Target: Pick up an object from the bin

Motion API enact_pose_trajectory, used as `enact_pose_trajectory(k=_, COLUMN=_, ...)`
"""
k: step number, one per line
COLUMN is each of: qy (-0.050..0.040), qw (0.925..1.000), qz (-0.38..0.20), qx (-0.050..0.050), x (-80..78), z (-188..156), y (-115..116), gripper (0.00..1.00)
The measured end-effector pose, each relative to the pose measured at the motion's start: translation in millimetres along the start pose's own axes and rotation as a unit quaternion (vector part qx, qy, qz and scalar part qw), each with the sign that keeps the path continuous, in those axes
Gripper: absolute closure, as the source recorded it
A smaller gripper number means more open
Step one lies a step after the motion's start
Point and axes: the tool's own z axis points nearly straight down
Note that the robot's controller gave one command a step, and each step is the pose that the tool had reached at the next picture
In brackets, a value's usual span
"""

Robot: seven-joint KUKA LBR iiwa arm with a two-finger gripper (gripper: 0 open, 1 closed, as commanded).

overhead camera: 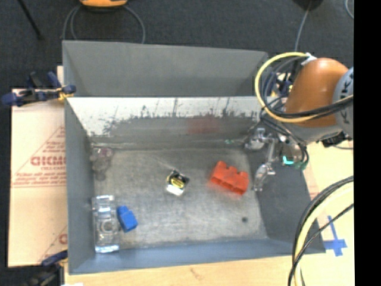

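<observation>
Your nearest candidate is the red block (228, 178), a chunky studded piece lying flat on the bin (178, 109) floor, right of centre in the view and tilted a little off the walls' line. Your pincer (262, 173) is down inside the bin just beside that block, on its right-hand side as the view shows it, close to where the floor meets the sloping right wall. You can't tell from here whether the pincer is open or closed, and the block lies beside it, not in it. Above the pincer, the arm (280, 142) comes in over the right rim, capped by its rounded orange cover (315, 91) with cables (271, 79) looped around it. Moving left from the red block, you've got a small yellow, black and white piece (176, 183) near the middle of the floor, apart from everything else. Further out, in the near left corner, a blue block (127, 218) lies just beside a clear plastic piece (104, 222). Up along the left wall there's 1 more see-through piece (100, 158), too faint to identify.
</observation>
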Motion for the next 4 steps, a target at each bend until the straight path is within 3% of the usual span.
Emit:
enact_pose_trajectory(k=1, qy=-0.0057, qw=0.9915, qz=0.13, qx=-0.001, x=20.8, z=62, y=18, gripper=0.0)
enact_pose_trajectory(k=2, qy=-0.0049, qw=0.9913, qz=0.132, qx=-0.001, x=24.5, z=33, y=42, gripper=0.0)
enact_pose_trajectory(k=3, qy=-0.0044, qw=0.9853, qz=0.171, qx=-0.001, x=2.4, z=34, y=38, gripper=0.0)
enact_pose_trajectory(k=4, qy=-0.0049, qw=0.9708, qz=0.24, qx=-0.002, x=6.5, z=61, y=35, gripper=0.0)
